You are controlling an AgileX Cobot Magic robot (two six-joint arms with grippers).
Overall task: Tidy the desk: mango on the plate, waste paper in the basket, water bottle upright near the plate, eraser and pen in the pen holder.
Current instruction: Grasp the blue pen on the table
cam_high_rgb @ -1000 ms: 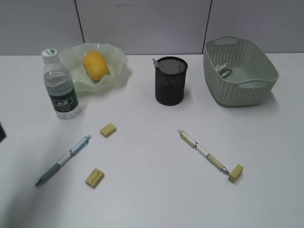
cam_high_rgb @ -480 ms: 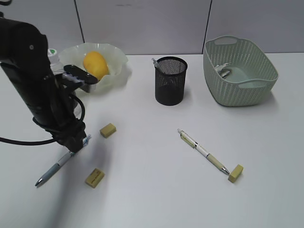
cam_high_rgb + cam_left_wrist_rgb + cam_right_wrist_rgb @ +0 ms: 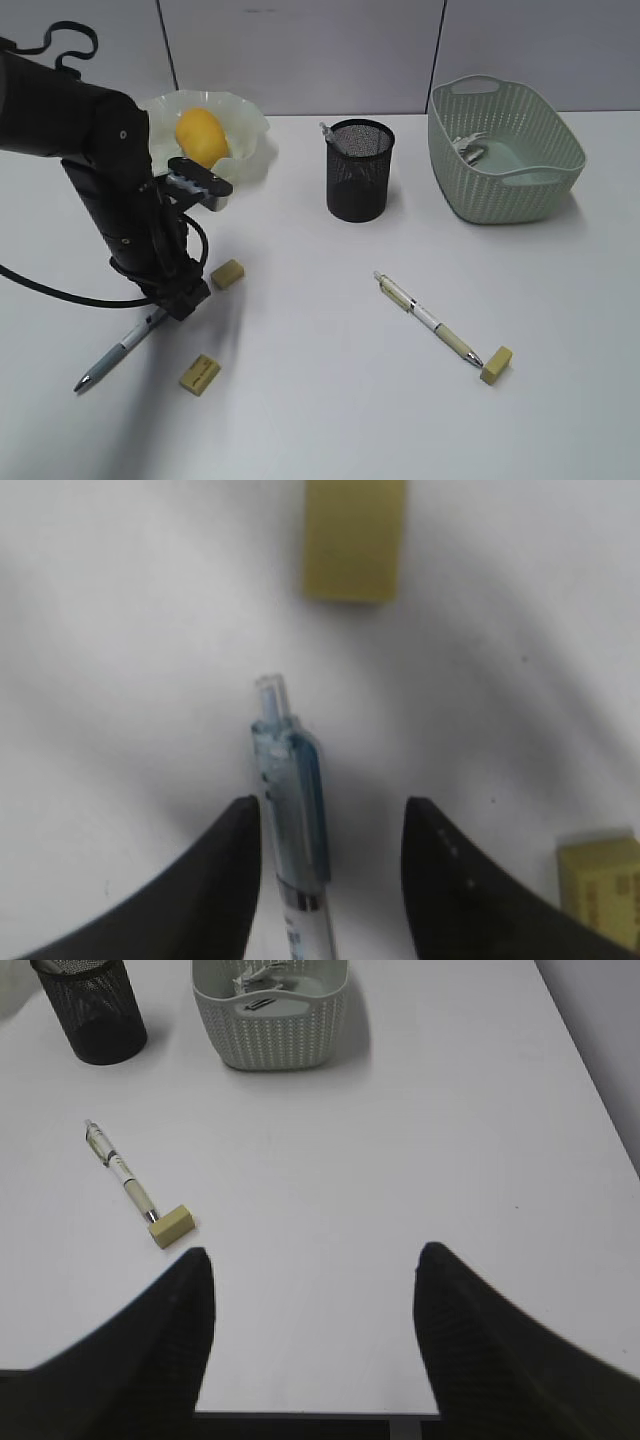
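My left gripper (image 3: 182,300) is down on the desk (image 3: 320,400), open, its jaws either side of the clip end of a blue-grey pen (image 3: 292,800). The pen lies against the left finger (image 3: 235,880), with a gap to the right one. Yellow erasers lie close by: one just ahead (image 3: 353,538), one to the side (image 3: 600,875). A second pen (image 3: 428,318) and a third eraser (image 3: 496,364) lie at the right. The mango (image 3: 201,137) rests on the plate (image 3: 250,150). Waste paper (image 3: 468,148) sits in the basket (image 3: 520,190). My left arm hides the water bottle. My right gripper (image 3: 315,1260) is open and empty.
The black mesh pen holder (image 3: 360,172) stands mid-desk with something poking above its rim. In the right wrist view the pen (image 3: 125,1175) and eraser (image 3: 171,1226) lie ahead and a little to the left of the jaws, and the desk's front edge (image 3: 300,1412) runs just under them.
My left arm came into view from the left, dropped onto the blue-grey pen and shifted slightly right, covering the water bottle. The pens and erasers have not moved.
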